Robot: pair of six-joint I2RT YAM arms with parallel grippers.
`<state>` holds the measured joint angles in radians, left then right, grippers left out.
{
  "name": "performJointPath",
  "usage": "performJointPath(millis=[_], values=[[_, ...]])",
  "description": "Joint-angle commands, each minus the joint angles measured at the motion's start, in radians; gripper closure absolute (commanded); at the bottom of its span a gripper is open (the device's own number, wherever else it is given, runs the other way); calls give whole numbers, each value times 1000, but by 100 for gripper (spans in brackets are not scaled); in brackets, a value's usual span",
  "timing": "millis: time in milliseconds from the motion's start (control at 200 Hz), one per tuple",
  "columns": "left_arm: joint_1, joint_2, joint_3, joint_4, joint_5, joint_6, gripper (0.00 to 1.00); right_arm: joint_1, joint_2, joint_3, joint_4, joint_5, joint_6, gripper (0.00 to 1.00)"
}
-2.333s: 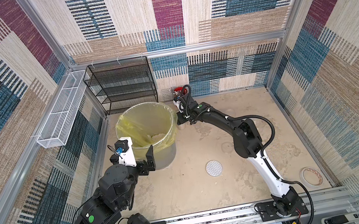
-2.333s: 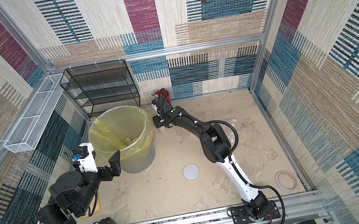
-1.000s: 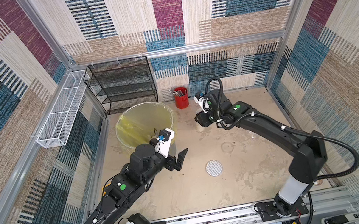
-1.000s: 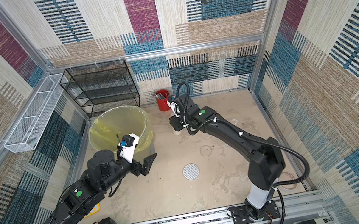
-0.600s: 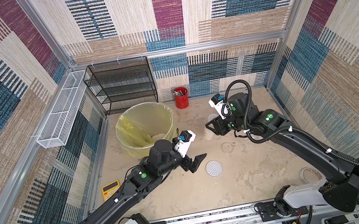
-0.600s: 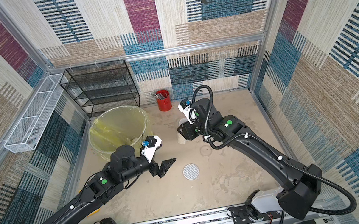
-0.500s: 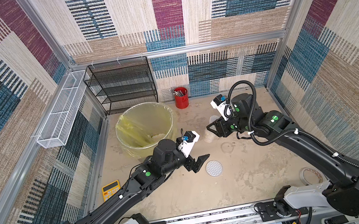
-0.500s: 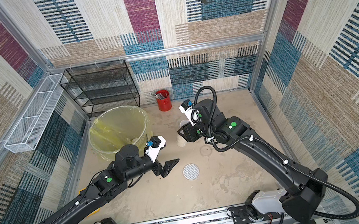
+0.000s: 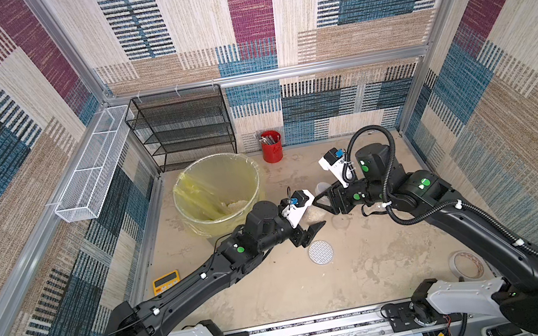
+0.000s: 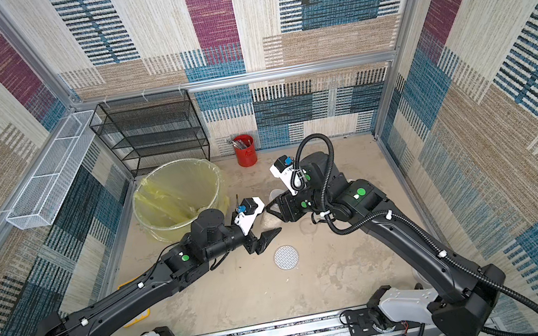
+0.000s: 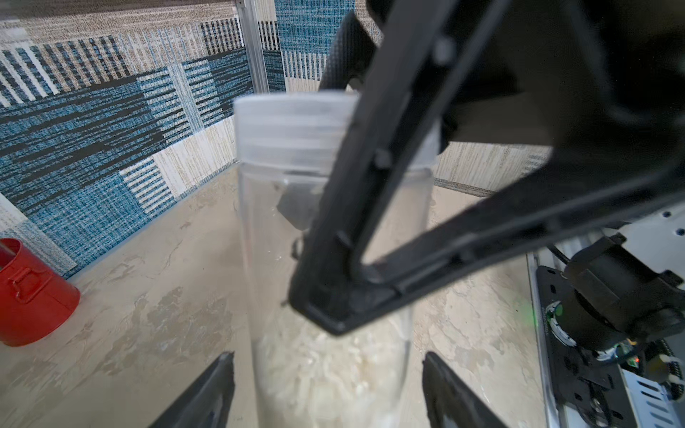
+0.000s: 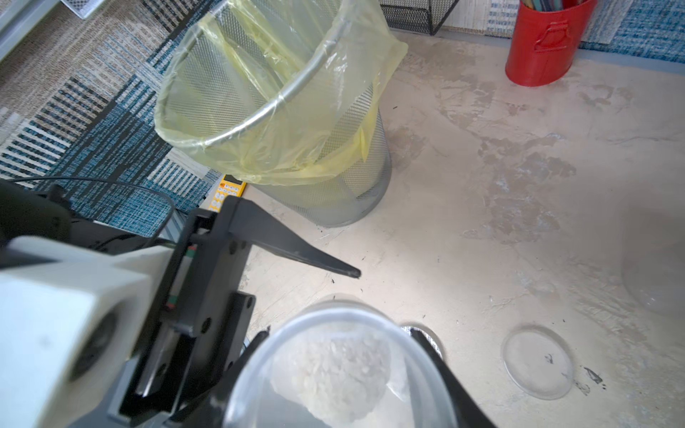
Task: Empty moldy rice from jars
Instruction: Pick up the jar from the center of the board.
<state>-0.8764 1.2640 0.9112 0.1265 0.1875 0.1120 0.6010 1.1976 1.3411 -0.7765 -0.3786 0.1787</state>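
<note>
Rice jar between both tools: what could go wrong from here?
1. The left tool flanks the rice jar without touching it; if the right tool, which holds it, lets go early, it could drop.
2. The jar is open with moldy rice inside, and the lined bin stands apart; tipping early would likely spill grains on the table.
</note>
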Motion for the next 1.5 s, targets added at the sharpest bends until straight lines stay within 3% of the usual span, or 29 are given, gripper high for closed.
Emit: performJointPath(millis=[0, 210, 626, 761, 961, 1077, 1182, 1497], values=[[1, 23, 19, 52, 4, 25, 22, 0, -7, 4, 22, -31, 9, 50], [1, 17, 3, 88, -19, 28, 29, 0, -15, 0, 25, -28, 7, 50], [1, 17, -3, 86, -25, 34, 53, 0, -20, -5, 28, -16, 10, 49], [1, 26, 14, 66, -47, 46, 60, 1, -22, -10, 28, -16, 13, 44], [1, 20, 6, 71, -62, 49, 63, 0, -32, -7, 35, -4, 20, 31], [1, 5, 1, 59, -69, 59, 65, 0, -24, 2, 16, 66, 45, 25], [1, -7, 0, 41, -75, 68, 65, 0, -29, -3, 25, 60, 54, 12], [1, -41, -8, -10, -146, 126, 69, 0, -94, 21, -28, 61, 95, 10]])
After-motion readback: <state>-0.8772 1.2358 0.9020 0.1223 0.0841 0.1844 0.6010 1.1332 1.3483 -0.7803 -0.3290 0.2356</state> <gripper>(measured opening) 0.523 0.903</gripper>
